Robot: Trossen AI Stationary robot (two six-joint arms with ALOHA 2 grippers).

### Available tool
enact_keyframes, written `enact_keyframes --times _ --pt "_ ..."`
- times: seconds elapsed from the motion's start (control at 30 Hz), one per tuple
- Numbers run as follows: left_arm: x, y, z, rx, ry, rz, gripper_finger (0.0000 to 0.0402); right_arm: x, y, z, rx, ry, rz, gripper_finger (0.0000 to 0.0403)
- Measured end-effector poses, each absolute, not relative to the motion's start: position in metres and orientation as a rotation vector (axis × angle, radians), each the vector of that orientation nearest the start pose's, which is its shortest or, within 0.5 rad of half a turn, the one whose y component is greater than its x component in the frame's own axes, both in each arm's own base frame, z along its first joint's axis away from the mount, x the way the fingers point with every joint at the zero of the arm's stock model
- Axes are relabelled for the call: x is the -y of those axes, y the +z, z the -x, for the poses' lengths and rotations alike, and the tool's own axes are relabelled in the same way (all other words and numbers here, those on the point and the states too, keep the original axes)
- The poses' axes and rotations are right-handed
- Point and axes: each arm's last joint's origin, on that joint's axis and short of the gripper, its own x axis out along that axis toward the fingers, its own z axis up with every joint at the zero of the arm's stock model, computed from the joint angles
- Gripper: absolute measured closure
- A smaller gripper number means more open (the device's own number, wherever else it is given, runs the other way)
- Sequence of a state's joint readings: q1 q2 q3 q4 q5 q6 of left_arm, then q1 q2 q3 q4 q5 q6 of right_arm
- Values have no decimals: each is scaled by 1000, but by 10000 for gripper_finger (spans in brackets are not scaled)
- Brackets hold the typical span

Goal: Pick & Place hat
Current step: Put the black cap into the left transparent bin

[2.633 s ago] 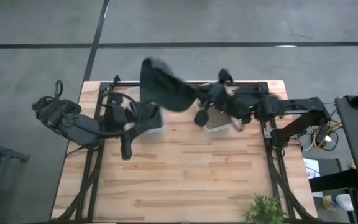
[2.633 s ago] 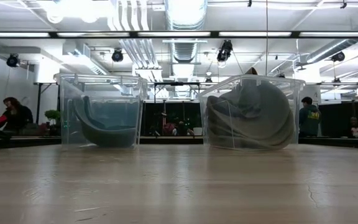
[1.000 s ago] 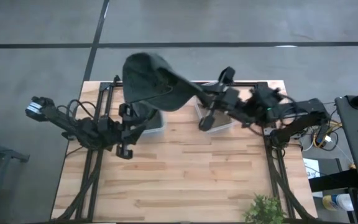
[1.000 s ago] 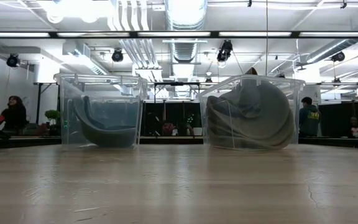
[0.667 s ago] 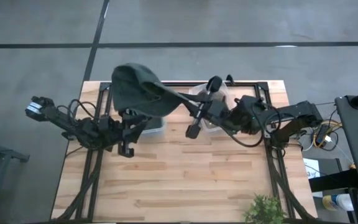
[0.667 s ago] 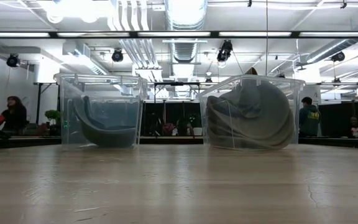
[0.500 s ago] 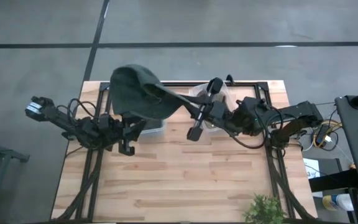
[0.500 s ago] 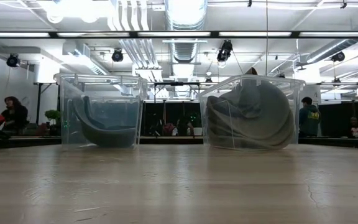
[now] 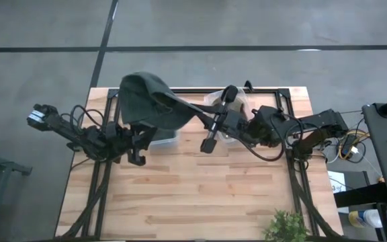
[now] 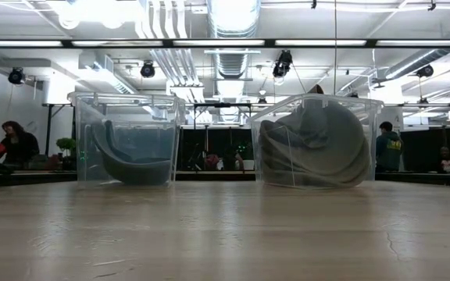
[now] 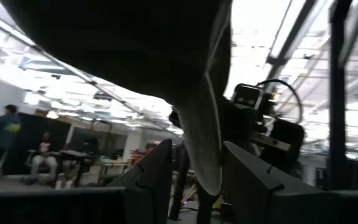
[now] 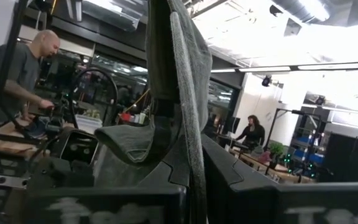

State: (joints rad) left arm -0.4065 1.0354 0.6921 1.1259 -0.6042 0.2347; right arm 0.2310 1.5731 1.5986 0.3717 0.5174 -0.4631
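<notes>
A dark grey-green hat hangs in the air above the left clear bin. My right gripper reaches in from the table's right, shut on the hat's edge. My left gripper sits under the hat, tilted upward and open. A hanging strip of the hat's edge shows between its fingers; I cannot tell whether it touches them. In the low view the left bin holds a dark hat resting on its floor. The right bin holds grey hats. Neither arm shows in that view. My right gripper pinches a folded edge of the hat between its two fingers. The fingers slant upward, coming from the table's right side. The cloth rises from the fingers and spreads out beyond them. The whole hat is lifted clear of the table and the bins.
The two clear bins stand side by side at the table's far edge, the right one partly under my right arm. The wooden table is bare toward the near edge, where a small plant stands at the right corner. People are in the room behind.
My right gripper has carried the hat toward the table's left edge and slightly up, staying shut. The hat has gone from between the two bins to above the left bin, still lifted clear.
</notes>
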Motion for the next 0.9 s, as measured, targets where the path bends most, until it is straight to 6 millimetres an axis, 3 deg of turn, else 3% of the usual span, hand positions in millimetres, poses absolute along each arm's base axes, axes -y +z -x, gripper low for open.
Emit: enact_keyframes --times 0.13,0.37,0.67,0.77,0.9 --pt "64 370 -190 656 272 163 298 -67 466 -347 285 -355 293 390" --pt "62 371 -188 638 298 179 389 -68 462 -350 262 -340 275 390" --pt "56 374 -176 572 296 225 395 -67 458 -351 222 -343 245 386" --pt "54 376 -172 585 296 241 395 -64 458 -351 214 -349 243 357" --pt "53 378 -169 591 300 247 395 -59 456 -351 184 -361 177 284"
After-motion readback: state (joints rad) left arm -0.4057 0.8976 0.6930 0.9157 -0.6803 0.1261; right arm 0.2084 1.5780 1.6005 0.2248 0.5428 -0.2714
